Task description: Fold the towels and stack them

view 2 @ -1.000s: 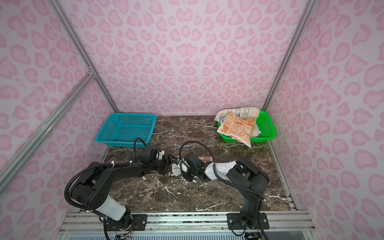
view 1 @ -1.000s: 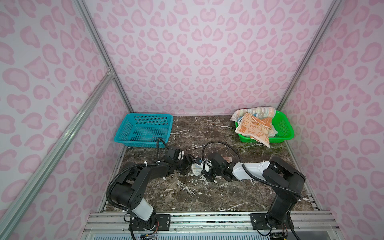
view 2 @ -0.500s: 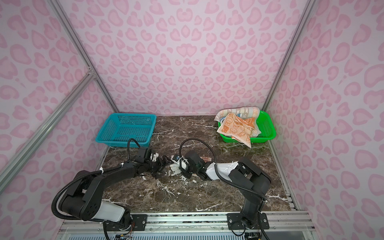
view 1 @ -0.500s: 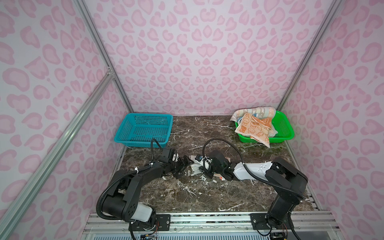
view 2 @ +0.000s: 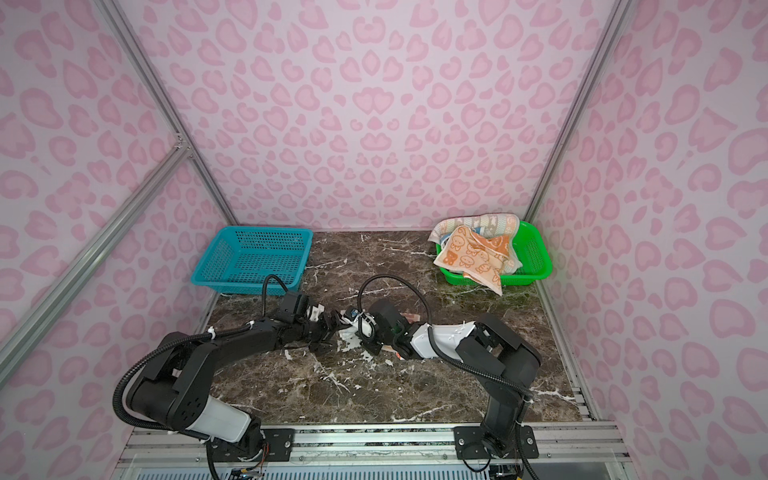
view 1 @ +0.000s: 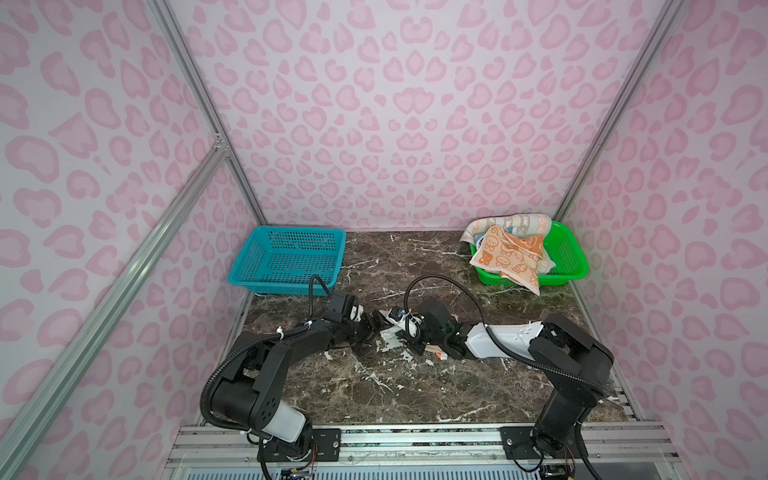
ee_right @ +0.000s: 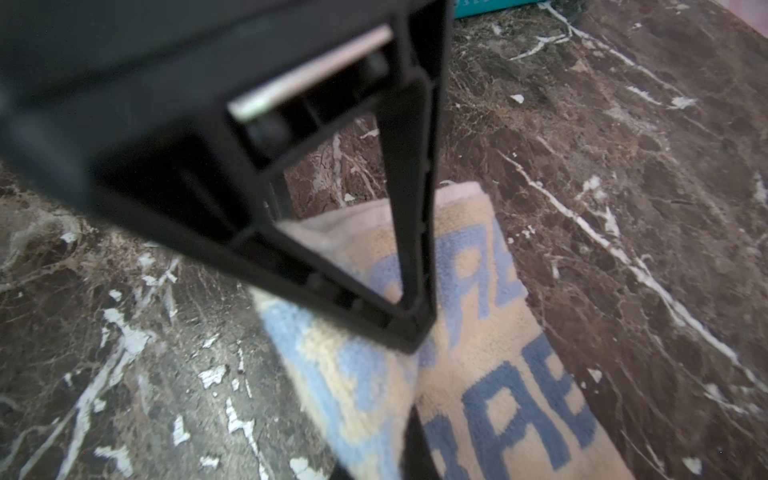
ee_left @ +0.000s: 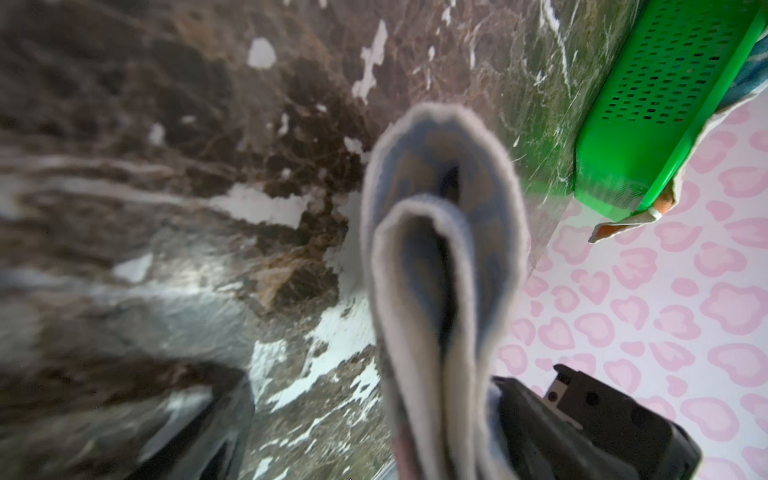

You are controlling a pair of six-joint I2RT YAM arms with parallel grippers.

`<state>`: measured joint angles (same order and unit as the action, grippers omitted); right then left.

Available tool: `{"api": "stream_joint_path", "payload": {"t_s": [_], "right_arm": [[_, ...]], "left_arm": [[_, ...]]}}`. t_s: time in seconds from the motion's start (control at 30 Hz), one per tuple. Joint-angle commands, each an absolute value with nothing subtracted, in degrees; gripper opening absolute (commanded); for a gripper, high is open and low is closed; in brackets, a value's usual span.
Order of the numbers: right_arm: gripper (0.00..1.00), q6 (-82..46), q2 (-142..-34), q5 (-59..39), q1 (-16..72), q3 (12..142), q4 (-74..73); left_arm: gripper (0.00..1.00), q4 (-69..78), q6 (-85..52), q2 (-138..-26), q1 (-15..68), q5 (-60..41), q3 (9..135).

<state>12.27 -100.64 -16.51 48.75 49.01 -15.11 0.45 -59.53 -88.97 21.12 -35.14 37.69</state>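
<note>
Right wrist view puts us at the right gripper (ee_right: 411, 334): its jaws are closed, tips nipping a crease in the blue-and-cream lettered terry towel (ee_right: 498, 353), which lies on the dark brown marbled tabletop (ee_right: 623, 166). Facing it, just beside, we see the left gripper (view 1: 372, 331) with jaws spread wide, holding nothing; the towel's doubled edge stands up between its fingers (ee_left: 195, 424). Well beyond the left jaws, a green perforated plastic basket (view 1: 567, 257) holds an orange cartoon-face towel (view 1: 509, 255) and a pale chevron-striped towel (view 1: 515, 220). Beyond the right jaws sits a blue perforated plastic basket (view 1: 286, 257).
</note>
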Motion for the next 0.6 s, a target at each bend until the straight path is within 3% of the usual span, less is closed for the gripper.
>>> {"api": "stream_joint_path", "payload": {"t_s": [0.0, 0.4, 0.5, 0.57], "right_arm": [[0.0, 12.62, -101.03, -17.4, 48.9, 49.05, -15.82], [0.0, 12.33, -101.95, -18.97, 49.2, 49.28, -16.13], [0.0, 12.02, -102.04, -18.98, 49.3, 49.41, -16.23], [0.03, 11.87, -101.96, -18.94, 49.38, 49.46, -16.3]], "left_arm": [[0.9, 2.7, -60.11, -90.6, 21.4, -35.68, 39.09], [0.62, 8.41, -62.42, -96.11, 22.05, -36.98, 41.4], [0.48, 8.45, -62.25, -96.81, 22.32, -37.26, 42.6], [0.3, 7.98, -61.75, -96.94, 22.33, -37.31, 43.17]]}}
